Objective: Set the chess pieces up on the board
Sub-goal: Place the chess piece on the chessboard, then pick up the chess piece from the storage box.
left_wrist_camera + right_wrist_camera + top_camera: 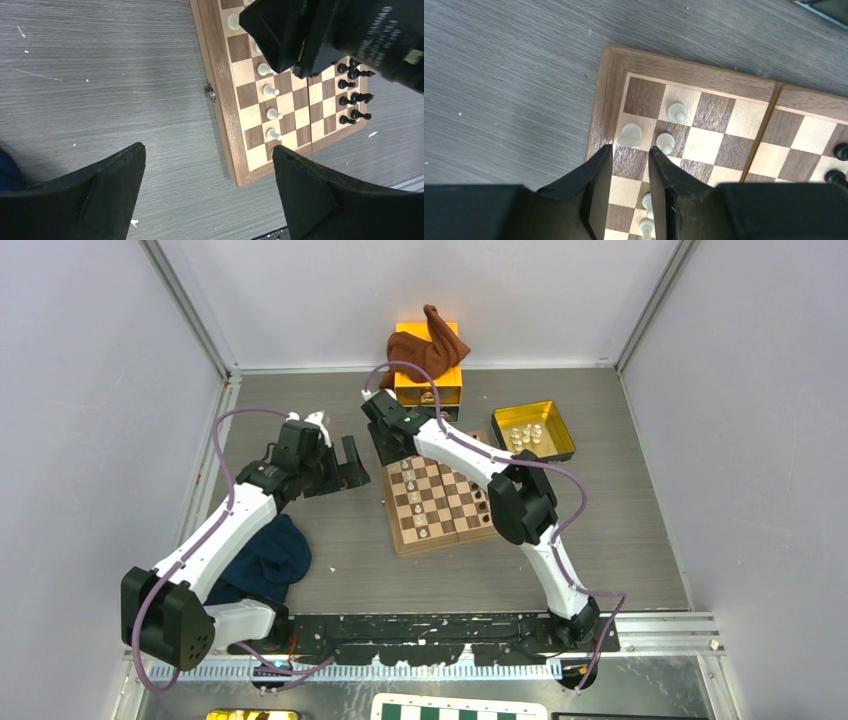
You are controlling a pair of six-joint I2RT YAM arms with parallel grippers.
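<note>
The wooden board (430, 543) lies mid-table. Cream pieces (270, 91) line its left columns and dark pieces (353, 96) its right edge. My right gripper (630, 148) hangs over the board's far-left corner (386, 445), open a little, with nothing between its fingers (599, 167). A cream piece (630, 135) stands just beyond its tips on an edge square, with two cream pawns (666, 143) beside it. My left gripper (207, 150) is wide open and empty over bare table left of the board (220, 115), also seen from above (337, 464).
A yellow tray (556, 443) holding several cream pieces sits right of the board's far side. An orange box (430, 383) draped with a brown cloth (430, 345) stands behind. A blue cloth (268, 555) lies under the left arm. A green-and-white board (460, 708) lies beyond the near rail.
</note>
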